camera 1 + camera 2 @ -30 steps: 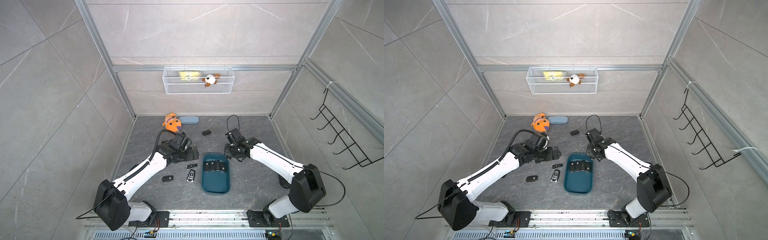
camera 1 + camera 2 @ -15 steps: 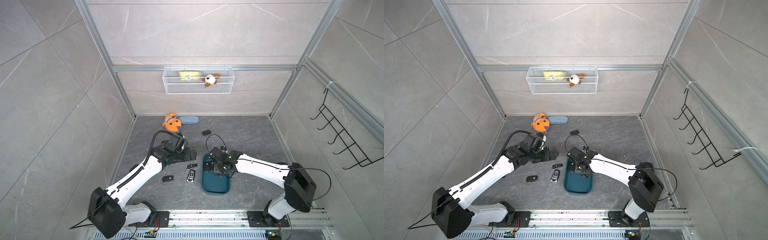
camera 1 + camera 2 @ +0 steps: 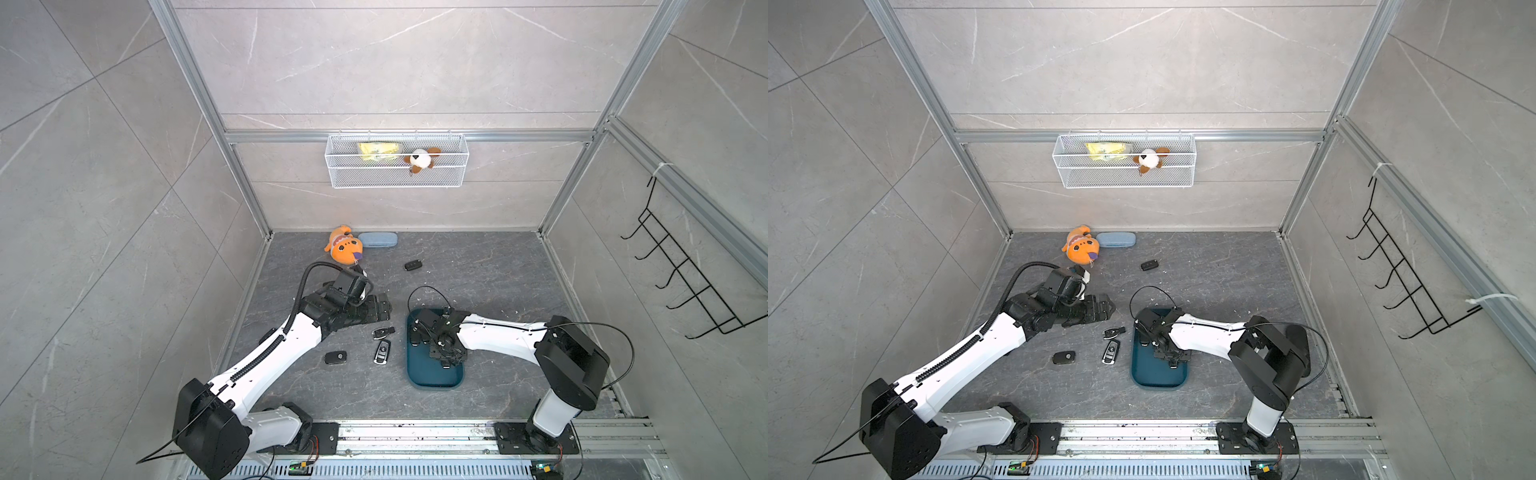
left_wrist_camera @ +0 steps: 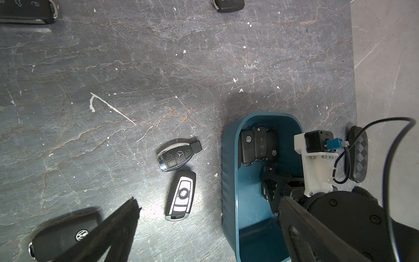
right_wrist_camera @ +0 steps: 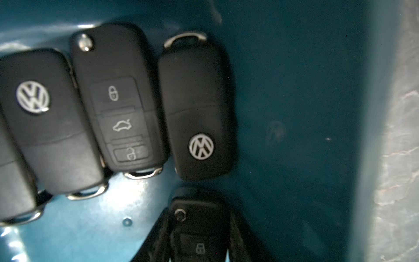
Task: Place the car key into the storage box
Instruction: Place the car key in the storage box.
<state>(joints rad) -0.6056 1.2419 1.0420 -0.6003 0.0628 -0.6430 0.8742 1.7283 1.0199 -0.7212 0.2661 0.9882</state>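
Right gripper was clamped on a key, jaws pinching its two long edges, button side up w/ a padlock icon showing. It hung inside the box, round-button end toward the row of fobs lined up at the box's far end. Couldn't tell if the key touched the box floor or sat just off it, wrist cam was too close. Row had at least 4 fobs side by side: two w/ VW badges, one w/ three buttons, one cut off at the frame edge. Held key was end-on to the badge fob at the end of that row, on the side toward the box's near end.

In both top views the right arm reached in over the box wall on its own side, gripper down around the box's middle.

Left gripper had its jaws spread wide apart, hovering over the floor near the box's far corner on the left arm's side. Outside the box on that same side: a Merc fob and a BMW fob near the box wall, just beside each other, then a VW fob further out. One more fob lay well beyond the box's far end.
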